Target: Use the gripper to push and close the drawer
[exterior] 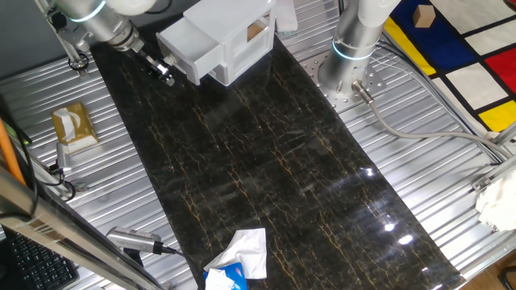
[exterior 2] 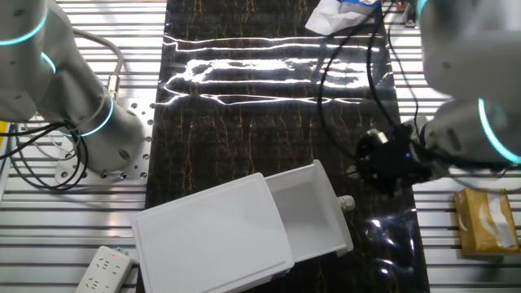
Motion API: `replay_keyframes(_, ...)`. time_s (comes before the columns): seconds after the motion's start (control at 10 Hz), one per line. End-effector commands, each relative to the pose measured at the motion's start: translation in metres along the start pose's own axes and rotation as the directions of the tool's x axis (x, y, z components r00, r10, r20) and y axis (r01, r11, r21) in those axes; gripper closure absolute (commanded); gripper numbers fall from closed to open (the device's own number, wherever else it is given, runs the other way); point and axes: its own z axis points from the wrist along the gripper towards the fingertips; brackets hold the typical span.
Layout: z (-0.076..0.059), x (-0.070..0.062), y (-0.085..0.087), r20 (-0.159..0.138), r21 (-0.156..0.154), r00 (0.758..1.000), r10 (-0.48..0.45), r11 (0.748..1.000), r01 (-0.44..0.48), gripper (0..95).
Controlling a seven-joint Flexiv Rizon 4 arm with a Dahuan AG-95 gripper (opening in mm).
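Contact is not yet being made: the small black two-finger gripper is hovering just beside the flat front of the white plastic sliding drawer, which is sticking out of the boxy white cabinet on the dark marbled worktop. Whether its fingers are apart, I cannot tell. Pushing squarely on the front's middle, along the slide direction, is looking wisest, since an off-centre shove risks turning the light cabinet.

Ribbed metal table, dark marbled mat, white cabinet, crumpled wrapper, tissue box
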Motion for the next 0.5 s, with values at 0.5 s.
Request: replay_keyframes(0.5,0.01,0.029,0.007,0.005,0.01,1.0,-0.014,1.0,0.014,95.0)
